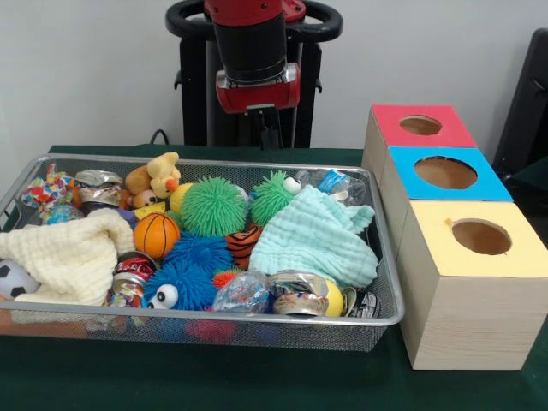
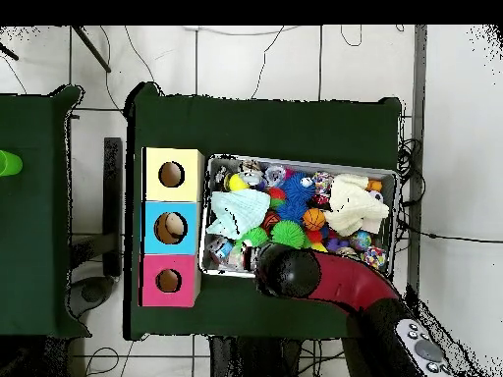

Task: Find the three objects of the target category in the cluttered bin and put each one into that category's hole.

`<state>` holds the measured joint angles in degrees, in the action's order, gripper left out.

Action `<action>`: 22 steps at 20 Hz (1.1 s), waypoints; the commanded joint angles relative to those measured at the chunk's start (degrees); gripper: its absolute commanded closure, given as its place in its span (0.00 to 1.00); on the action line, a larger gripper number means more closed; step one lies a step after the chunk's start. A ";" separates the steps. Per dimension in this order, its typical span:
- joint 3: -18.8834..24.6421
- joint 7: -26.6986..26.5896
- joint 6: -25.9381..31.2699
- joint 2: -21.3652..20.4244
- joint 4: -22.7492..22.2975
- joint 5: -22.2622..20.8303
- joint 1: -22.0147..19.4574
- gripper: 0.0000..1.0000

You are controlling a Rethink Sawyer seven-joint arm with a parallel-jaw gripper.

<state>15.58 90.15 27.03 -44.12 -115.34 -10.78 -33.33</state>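
Observation:
The wire mesh bin (image 1: 257, 318) is full of mixed toys, cans and cloths. In it are an orange basketball (image 1: 156, 235), a green spiky ball (image 1: 213, 205), a blue fuzzy toy with eyes (image 1: 175, 287), a soccer ball (image 1: 13, 278), a mint cloth (image 1: 315, 240) and a cream cloth (image 1: 73, 257). The yellow-topped box's round hole (image 1: 481, 236) is at the bin's right, and it also shows in the overhead view (image 2: 171, 175). My gripper (image 1: 271, 128) hangs above the bin's far rim and holds nothing that I can see. In the overhead view the arm's head (image 2: 285, 272) covers it.
A blue-topped box (image 1: 445, 172) and a red-topped box (image 1: 420, 125) stand in a row behind the yellow one. The bin (image 2: 395, 226) also holds plush toys (image 1: 154, 180) and crushed cans (image 1: 295, 295). A second green table with a green object (image 2: 8, 162) stands beside this table.

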 commanded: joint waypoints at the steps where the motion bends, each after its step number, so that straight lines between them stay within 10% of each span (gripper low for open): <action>1: -4.40 6.46 -4.68 1.41 6.13 -6.19 5.03 1.00; 22: -0.43 1.52 18.00 10.34 28.69 -0.20 3.29 1.00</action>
<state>13.35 90.15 35.66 -36.74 -98.32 -13.10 -29.44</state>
